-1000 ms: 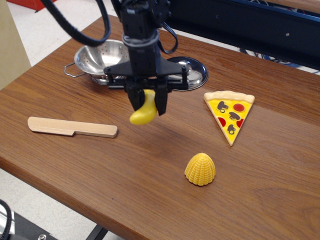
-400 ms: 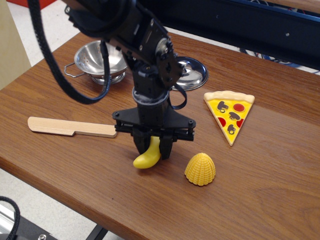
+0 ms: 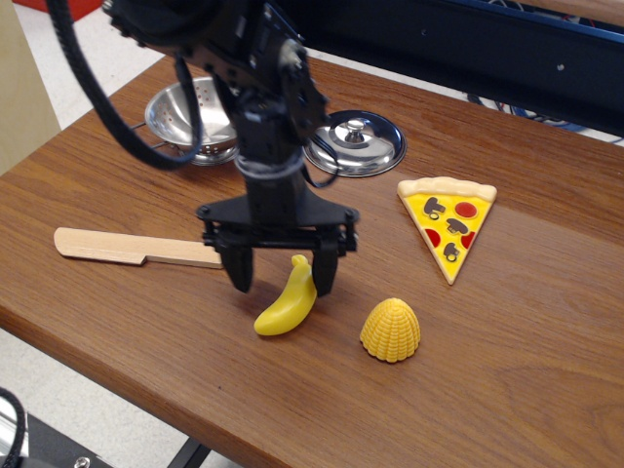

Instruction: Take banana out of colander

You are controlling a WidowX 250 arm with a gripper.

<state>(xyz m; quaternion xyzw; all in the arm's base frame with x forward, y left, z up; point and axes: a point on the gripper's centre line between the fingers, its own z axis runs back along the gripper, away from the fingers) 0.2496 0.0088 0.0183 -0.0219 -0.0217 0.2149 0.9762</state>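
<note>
Between the spread fingers of the tool (image 3: 282, 276), which grips nothing, the banana (image 3: 289, 301) is laid on the wooden bench (image 3: 507, 331); the colander (image 3: 198, 117) is seen well behind.

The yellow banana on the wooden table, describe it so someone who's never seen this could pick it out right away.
On the brown wooden table, look near the front edge, between the open black gripper fingers. The smooth curved yellow plastic banana lies flat there. The ribbed yellow dome-shaped corn piece to its right is squat; the banana is long and plain.
</note>
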